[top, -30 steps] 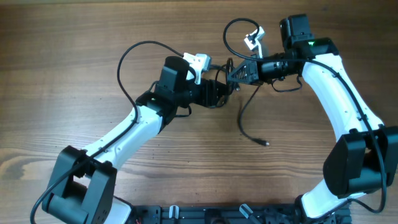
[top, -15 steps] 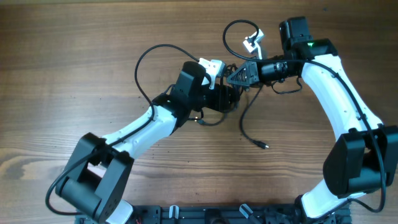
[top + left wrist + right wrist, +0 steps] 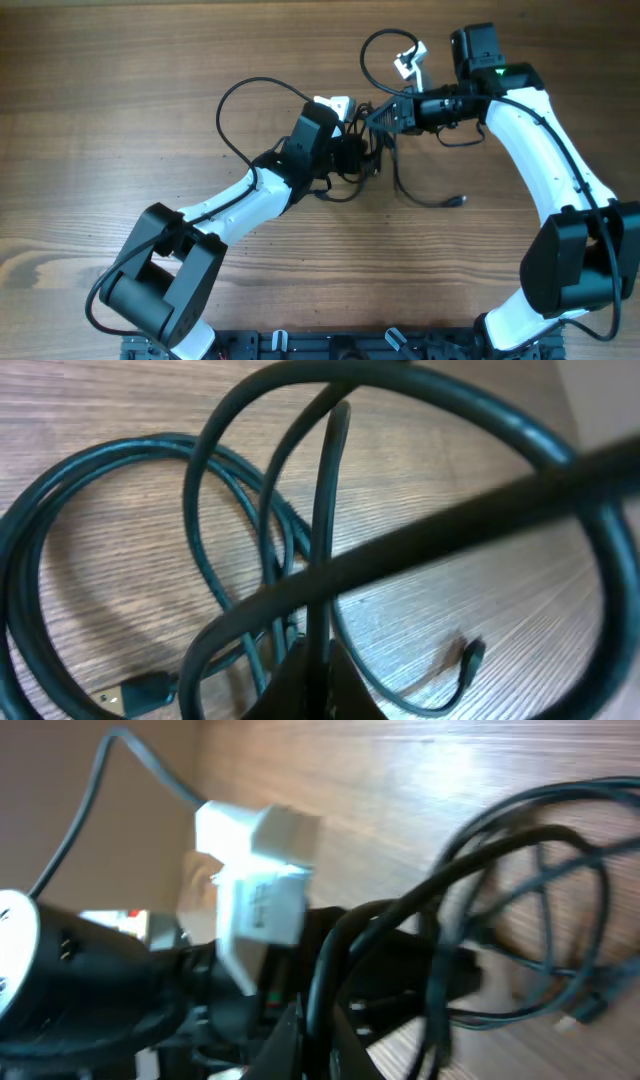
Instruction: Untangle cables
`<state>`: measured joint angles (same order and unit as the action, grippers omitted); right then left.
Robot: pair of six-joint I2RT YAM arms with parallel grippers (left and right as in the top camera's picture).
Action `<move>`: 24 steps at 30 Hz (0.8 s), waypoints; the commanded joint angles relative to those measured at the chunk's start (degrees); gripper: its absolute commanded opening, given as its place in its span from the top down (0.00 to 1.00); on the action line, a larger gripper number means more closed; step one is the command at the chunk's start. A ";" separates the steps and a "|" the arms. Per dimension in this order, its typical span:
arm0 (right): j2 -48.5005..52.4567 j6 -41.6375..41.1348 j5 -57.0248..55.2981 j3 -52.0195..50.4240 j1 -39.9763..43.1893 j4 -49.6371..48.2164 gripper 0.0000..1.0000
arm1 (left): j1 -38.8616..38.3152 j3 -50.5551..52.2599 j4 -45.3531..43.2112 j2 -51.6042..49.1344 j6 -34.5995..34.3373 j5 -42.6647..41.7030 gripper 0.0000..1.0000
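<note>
Upper centre: left gripper (image 3: 374,152) and right gripper (image 3: 370,118) each pinch the cables (image 3: 397,183); 1 plug end (image 3: 460,200) has swung rightward, so the tangle is probably loosening.

One brown wood-grain table (image 3: 100,80) fills the overhead frame. Two white-and-black jointed robot arms lie across it, one from the lower left (image 3: 235,198) and one down the right side (image 3: 545,135). Two small white brackets on the grippers sit at upper middle. One tangle of thin black cables (image 3: 394,175) lies there; its separate cords cannot be counted. The left wrist view shows two plug ends, a flat one lower left (image 3: 140,692) and a small one lower right (image 3: 472,655).
</note>
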<state>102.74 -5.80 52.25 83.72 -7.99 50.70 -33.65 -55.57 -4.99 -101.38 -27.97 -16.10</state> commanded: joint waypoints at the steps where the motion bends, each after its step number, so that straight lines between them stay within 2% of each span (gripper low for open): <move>1: -1.81 -5.86 -11.39 0.79 1.33 -0.87 0.96 | 1.20 0.85 3.39 2.49 0.11 2.01 0.96; 5: -1.81 -8.83 -24.06 0.79 1.31 -0.72 0.95 | 2.51 0.85 7.17 10.84 0.74 2.03 0.96; 9: -1.81 -8.63 -24.41 0.79 1.31 -1.46 0.93 | 3.78 0.85 8.72 21.77 0.74 2.03 0.96; 12: -1.81 -2.10 -14.21 0.79 1.31 -2.75 0.69 | 4.39 0.85 8.79 28.02 0.96 2.08 0.96; 15: -1.81 1.42 -3.93 0.79 1.31 -4.48 0.51 | 5.99 0.85 9.88 31.47 0.94 2.05 0.96; 20: -1.81 0.98 0.57 0.79 1.31 -5.38 0.45 | 8.44 0.85 9.55 32.06 0.46 1.95 0.96; 24: -1.81 0.15 -0.63 0.79 1.31 -5.68 0.39 | 10.84 0.85 0.02 33.35 0.42 -4.22 0.96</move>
<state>102.72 -6.07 49.82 83.72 -7.01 45.45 -24.71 -54.50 1.23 -70.11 -27.77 -15.55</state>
